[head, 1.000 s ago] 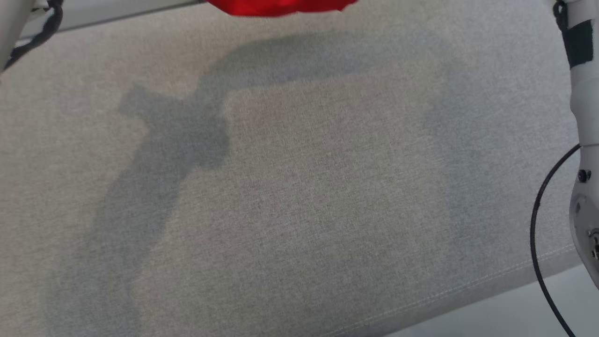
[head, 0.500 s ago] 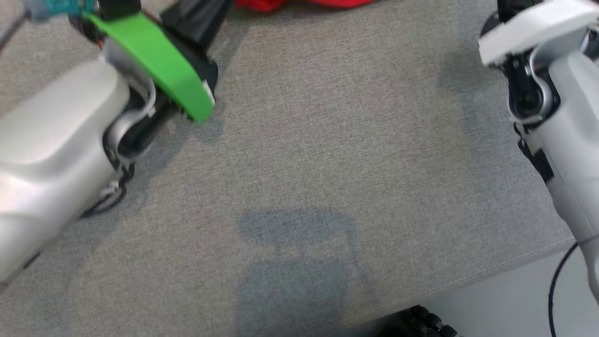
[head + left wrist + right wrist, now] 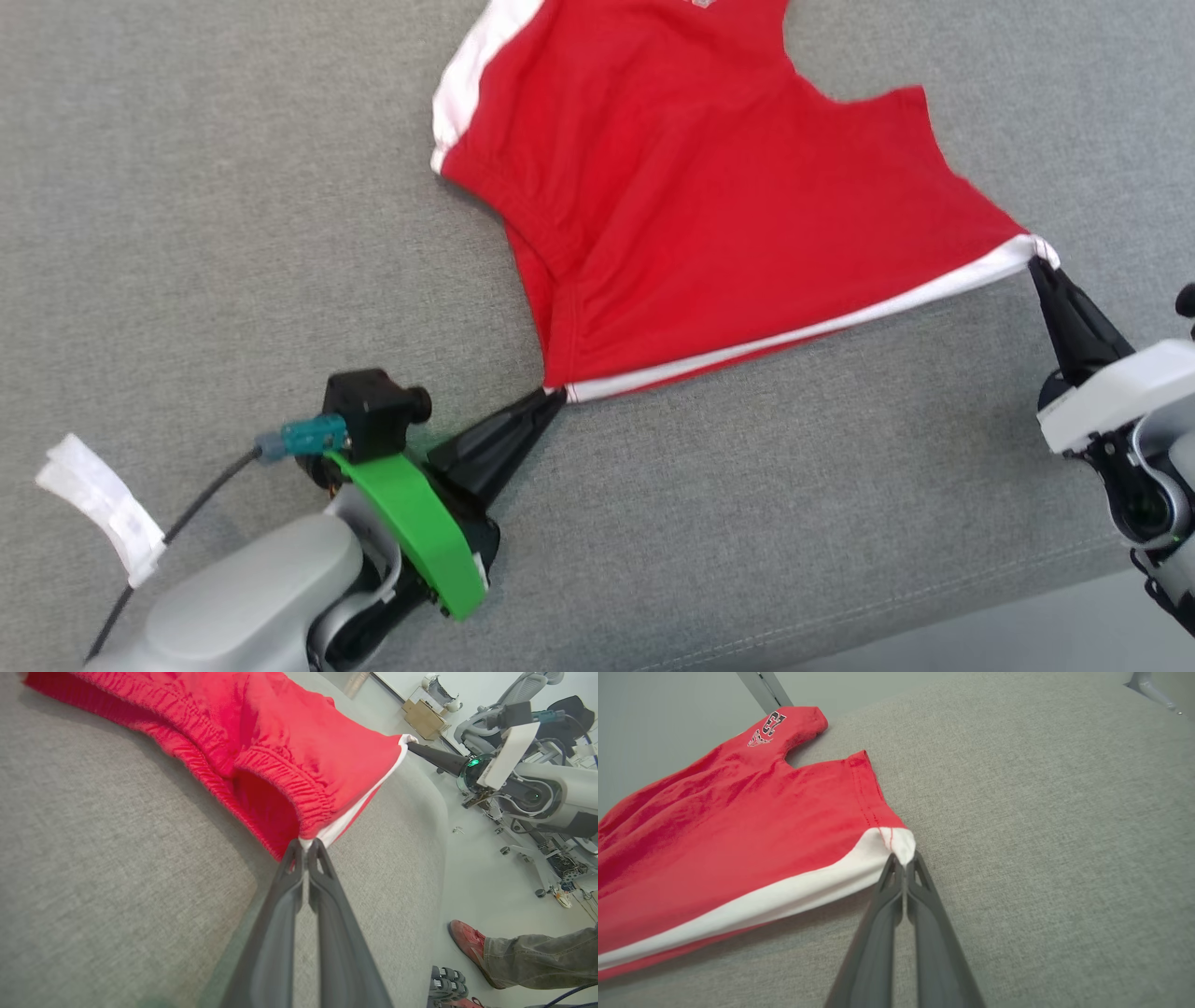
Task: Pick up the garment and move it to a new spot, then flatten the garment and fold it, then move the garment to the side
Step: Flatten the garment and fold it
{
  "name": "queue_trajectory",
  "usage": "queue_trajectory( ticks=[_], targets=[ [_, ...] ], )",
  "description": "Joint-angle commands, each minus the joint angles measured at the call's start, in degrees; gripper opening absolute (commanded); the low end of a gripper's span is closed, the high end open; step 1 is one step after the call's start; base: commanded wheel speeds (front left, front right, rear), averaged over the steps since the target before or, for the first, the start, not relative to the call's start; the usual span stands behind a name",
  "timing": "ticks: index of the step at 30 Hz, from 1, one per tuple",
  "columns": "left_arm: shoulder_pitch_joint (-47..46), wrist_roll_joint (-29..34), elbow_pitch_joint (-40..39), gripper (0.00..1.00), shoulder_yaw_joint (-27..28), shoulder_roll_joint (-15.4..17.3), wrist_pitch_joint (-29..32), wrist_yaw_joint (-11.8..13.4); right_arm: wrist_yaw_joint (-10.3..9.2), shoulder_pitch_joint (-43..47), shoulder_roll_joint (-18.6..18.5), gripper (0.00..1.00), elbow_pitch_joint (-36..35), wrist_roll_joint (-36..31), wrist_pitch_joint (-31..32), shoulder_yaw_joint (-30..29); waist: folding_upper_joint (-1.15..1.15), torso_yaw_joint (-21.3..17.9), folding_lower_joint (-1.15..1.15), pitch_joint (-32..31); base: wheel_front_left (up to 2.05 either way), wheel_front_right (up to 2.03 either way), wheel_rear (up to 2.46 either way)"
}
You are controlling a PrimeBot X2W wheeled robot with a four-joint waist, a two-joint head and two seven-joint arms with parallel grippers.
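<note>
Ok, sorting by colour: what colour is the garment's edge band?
White band on red garment; right wrist view best.

Grey woven fabric surface, pale floor beside it, cardboard boxes beyond

Long dark tapered fingers form the left gripper; behind them a bright green bracket, a black camera block with teal plug and black cable, a pale grey forearm. Behind the right gripper, a white bracket
</note>
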Motion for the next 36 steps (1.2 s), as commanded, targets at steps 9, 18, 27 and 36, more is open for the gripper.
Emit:
queue_trajectory(
  ticks=[9,18,27,36],
  targets=[
    [12.9,4.0,-3.5,0.00,2.8,-0.7,-0.2,-0.1,-0.10,15.9,-4.5,0.00,-7.3,-0.8,-0.2,-4.9,0.00,5.8,0.00,-9.6,0.00,0.00,0.00],
    [13.3,-0.3,-6.3,0.00,1.0,-0.3,0.5,-0.1,-0.09,23.4,-7.2,0.00,-15.5,0.1,3.4,-10.0,0.00,7.4,0.00,-10.0,0.00,0.00,0.00],
    [7.6,-9.4,-6.1,0.00,3.8,-6.4,0.1,-0.1,-0.07,13.5,-4.1,0.00,-16.2,3.3,16.3,-16.7,0.00,10.2,0.00,-6.9,0.00,0.00,0.00],
    [0.9,-22.7,-4.9,0.00,10.3,-14.2,0.3,-0.1,-0.05,-6.5,-1.8,0.00,-9.6,-3.4,27.8,-18.5,0.00,14.9,0.00,0.1,0.00,0.00,0.00]
  ],
)
